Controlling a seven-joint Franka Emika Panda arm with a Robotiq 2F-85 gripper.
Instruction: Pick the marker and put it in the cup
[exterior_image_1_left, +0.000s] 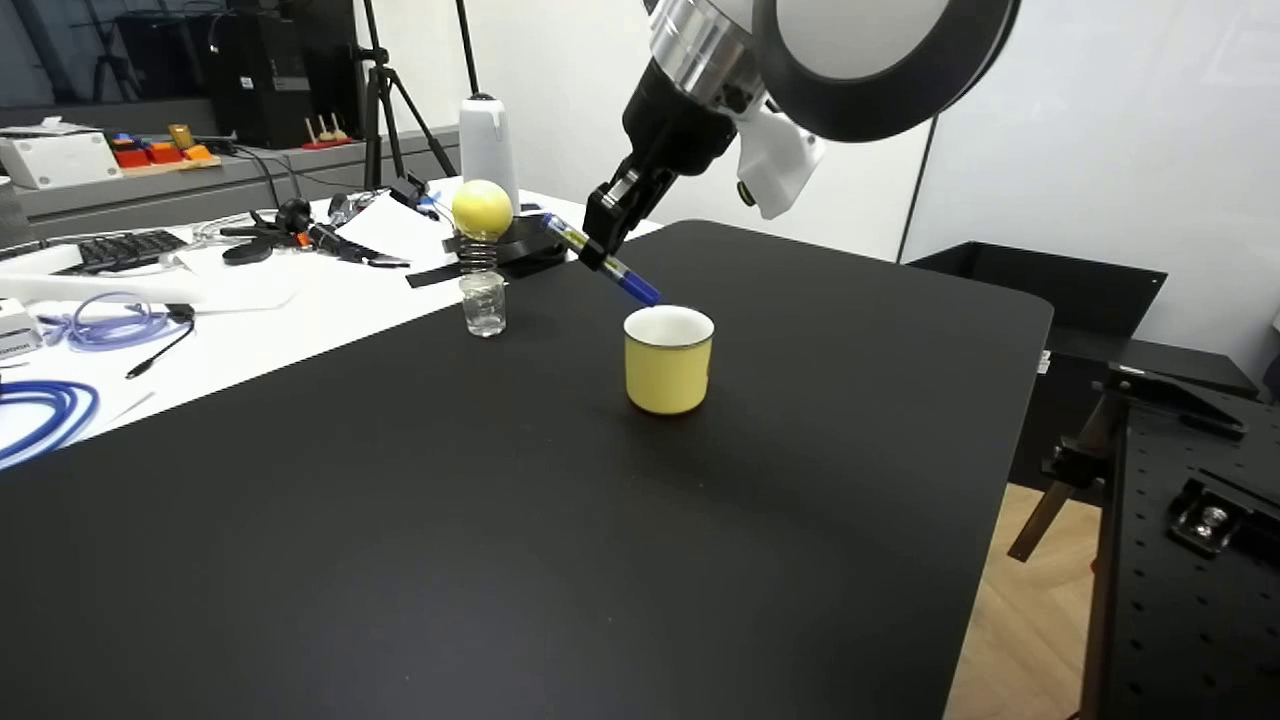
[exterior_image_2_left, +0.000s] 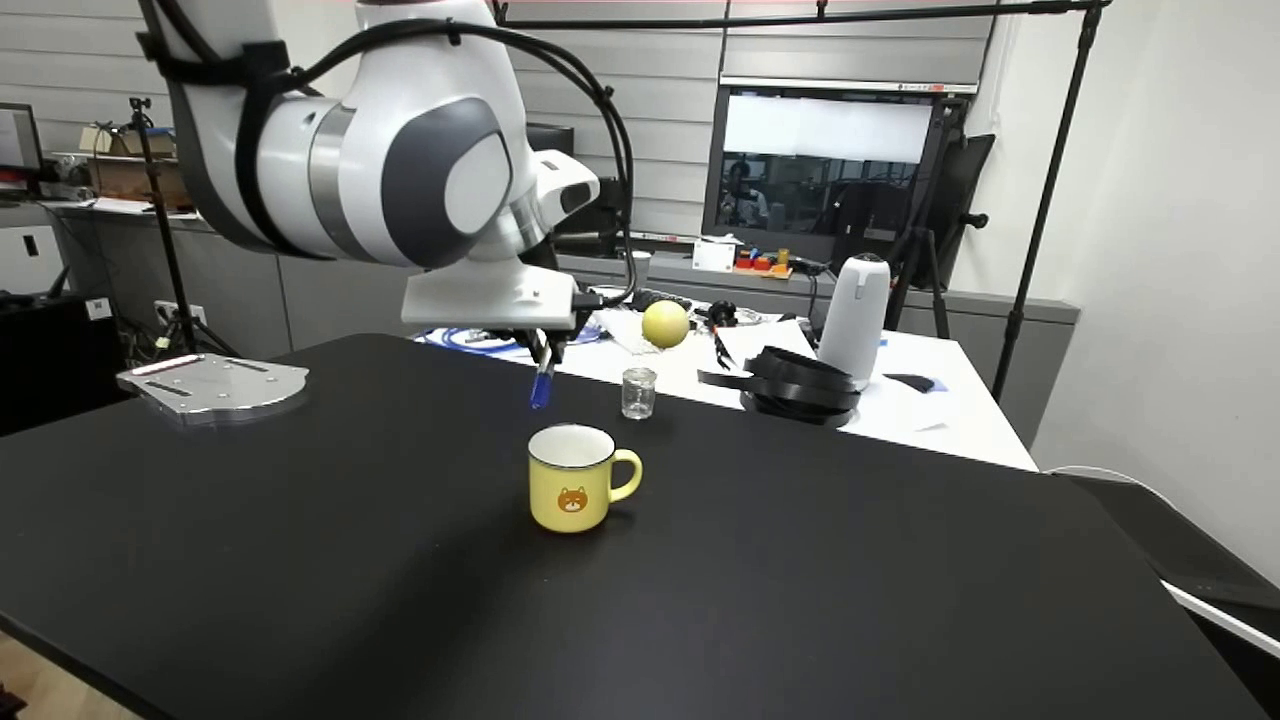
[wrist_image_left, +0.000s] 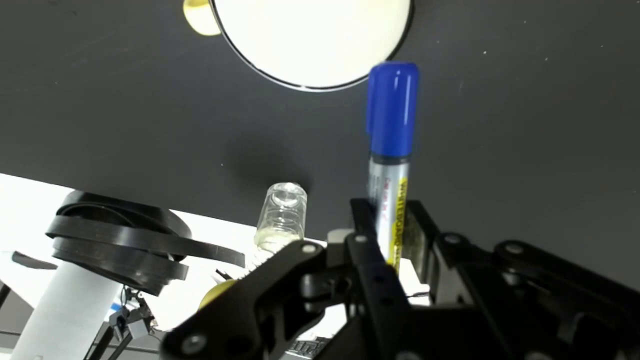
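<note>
Black tabletop (exterior_image_1_left: 500, 560) in the foreground, then the yellow cup (exterior_image_1_left: 667, 378) standing upright, and up past it at 11 o'clock in an exterior view, the gripper (exterior_image_1_left: 600, 250) with its fingers closed on the marker (exterior_image_1_left: 614, 268), slanting cap-down and clear of the rim, a transparent jar (exterior_image_1_left: 485, 308) farther off at 10 o'clock! Pick looks done and we're into the carry: next, it seems, bring that cap over the mouth, tip it steeper, lower, then let go.

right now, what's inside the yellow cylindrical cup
Inside the yellow cylindrical cup, only white surface shows. Its near wall hides the bottom in both exterior views; glare hides detail in the wrist view. The slim blue-capped marker is outside.
</note>
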